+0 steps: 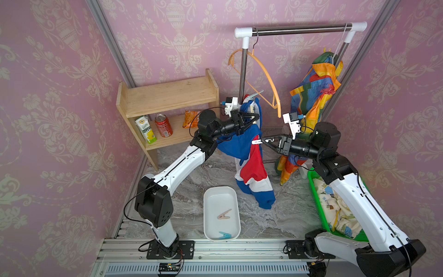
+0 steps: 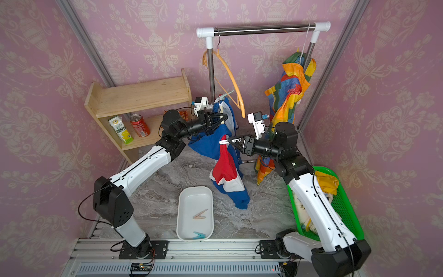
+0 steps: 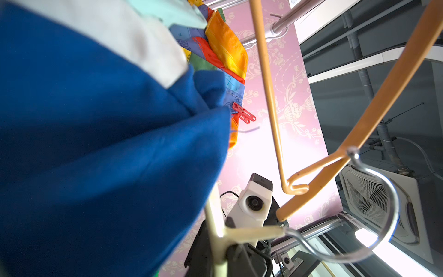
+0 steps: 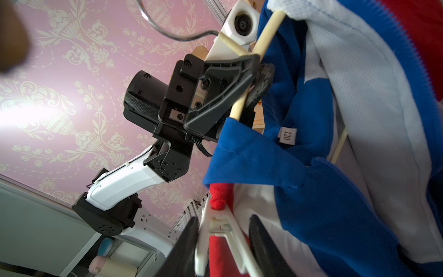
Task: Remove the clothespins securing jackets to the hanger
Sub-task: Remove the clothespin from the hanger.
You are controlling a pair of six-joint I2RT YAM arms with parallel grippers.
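- Right wrist view: my right gripper (image 4: 224, 239) brackets the white clothespin (image 4: 219, 226) pinned on the blue-red-white jacket (image 4: 323, 196); whether it squeezes yet, I cannot tell
- Light, stiff, slick plastic, I judge; pinch its splayed tails squarely
- My left gripper (image 4: 257, 79) clamps the cream hanger (image 4: 239, 105)

Hands on blue-red-white jacket (image 1: 254, 172), frame centre.
Clamping cream hanger (image 1: 252, 109) with left gripper (image 1: 254, 118); straddling white clothespin (image 1: 257, 142) with right gripper (image 1: 263, 141), jaws apart.

Pink damask wallpaper (image 1: 48, 96) covers the walls; the floor (image 1: 292, 211) is grey marble-patterned. A wooden shelf (image 1: 167, 96) stands left of centre, a metal clothes rail (image 1: 299, 29) upper right.
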